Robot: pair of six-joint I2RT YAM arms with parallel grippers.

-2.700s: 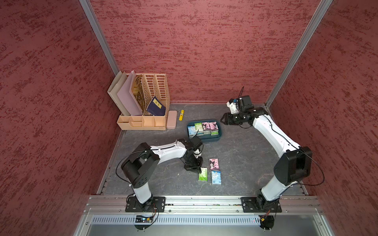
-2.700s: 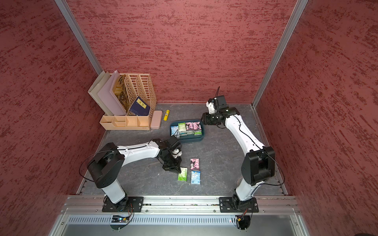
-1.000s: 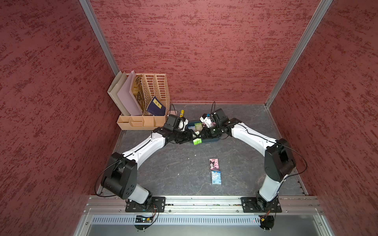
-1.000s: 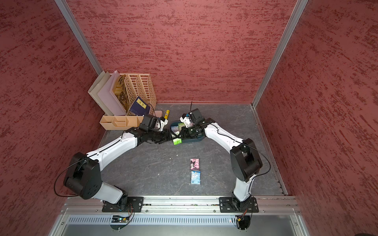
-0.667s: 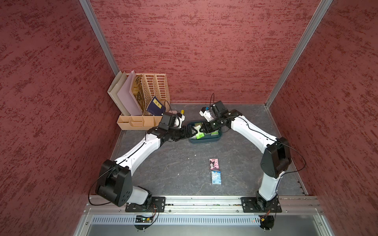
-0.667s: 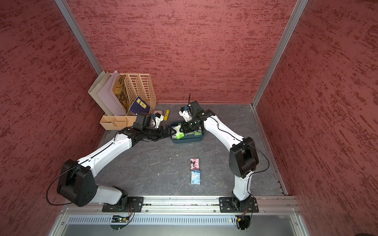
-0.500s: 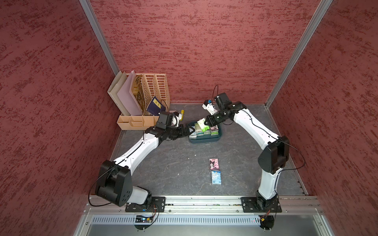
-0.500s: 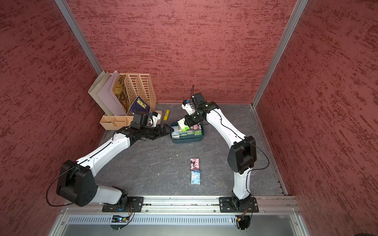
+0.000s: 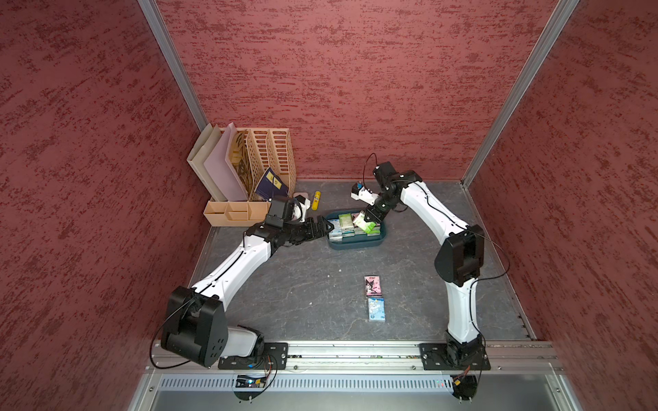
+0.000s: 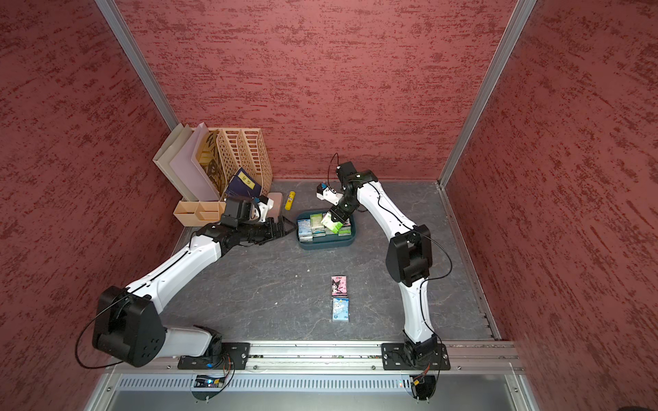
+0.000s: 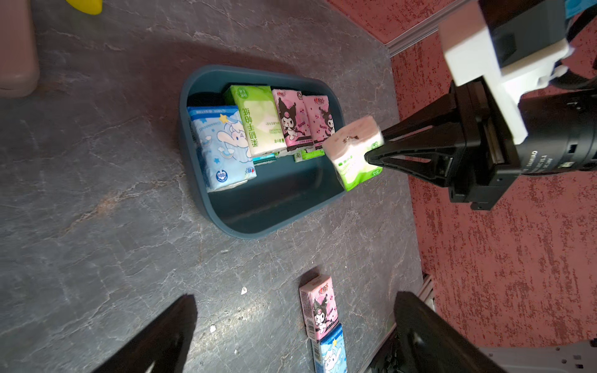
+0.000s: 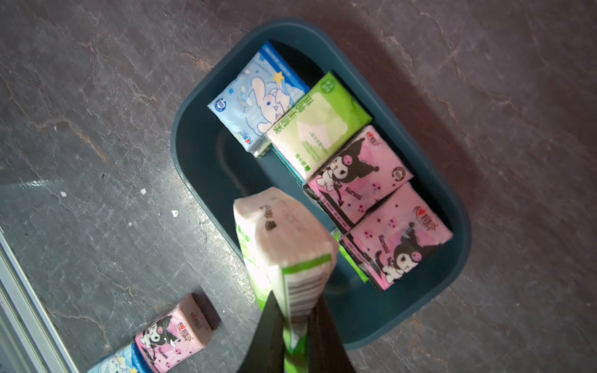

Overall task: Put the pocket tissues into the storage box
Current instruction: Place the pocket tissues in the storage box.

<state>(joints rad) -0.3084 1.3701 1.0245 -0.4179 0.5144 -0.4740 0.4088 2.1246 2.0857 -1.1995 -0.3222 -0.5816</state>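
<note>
The teal storage box (image 9: 356,244) (image 10: 325,244) sits at mid-back, with blue, green and pink pocket tissues lying in one half of it (image 11: 258,119). Just above the box hangs a light green pack (image 9: 365,225) (image 12: 284,245), tilted, with my right gripper (image 9: 370,217) (image 12: 292,300) shut on its end. My left gripper (image 9: 322,224) (image 11: 295,297) stands open and empty just left of the box. Two loose packs lie on the floor nearer the front: a pink one (image 9: 372,286) (image 11: 318,306) and a blue one (image 9: 376,309) (image 10: 340,309).
A beige slotted organiser (image 9: 249,170) with folders stands at the back left. A yellow tube (image 9: 316,200) and a flat pink case (image 10: 276,201) lie beside it, behind my left wrist. A metal rail (image 9: 356,350) runs along the front edge.
My left gripper has let go of the green pack, opened wide and drawn back left of the box. My right gripper has closed on the pack over the box.
</note>
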